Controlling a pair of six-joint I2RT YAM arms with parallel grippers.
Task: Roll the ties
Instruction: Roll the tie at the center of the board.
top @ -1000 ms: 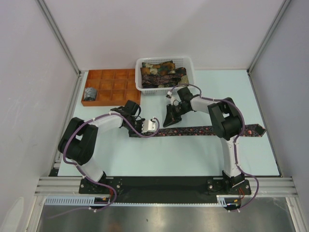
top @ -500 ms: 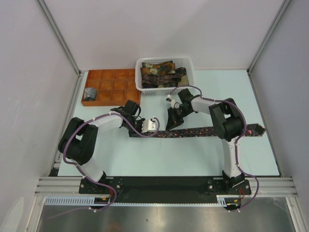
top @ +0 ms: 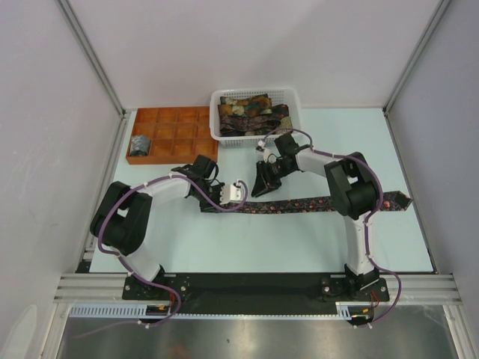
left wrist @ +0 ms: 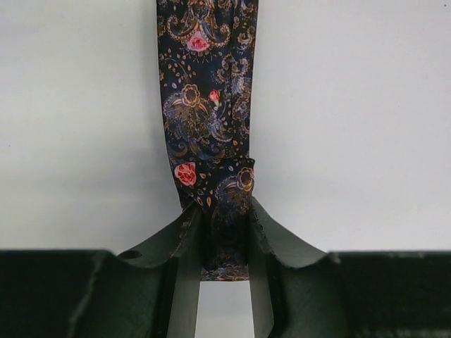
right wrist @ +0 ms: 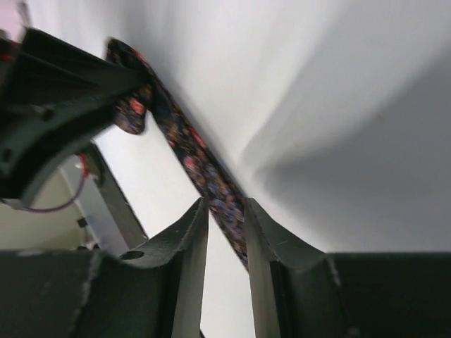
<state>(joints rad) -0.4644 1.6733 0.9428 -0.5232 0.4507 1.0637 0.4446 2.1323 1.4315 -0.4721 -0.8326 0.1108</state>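
One tie point(top: 299, 203) is laid out flat across the middle of the desk point(top: 299, 239), running left to right, with its left end caught in the left claw point(top: 208, 203) and the right claw point(top: 262, 191) parked just behind it near the middle. Further back, a basket point(top: 254, 112) with more ties point(top: 251, 114) piled in it is set at the far edge, and a compartment tray point(top: 172, 134) is placed just left of it, a small bundle point(top: 139, 145) tucked in its near-left compartment.

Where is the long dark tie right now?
In the top view the tie lies flat across the table's middle, in front of the basket, its left end pinched by the left gripper.
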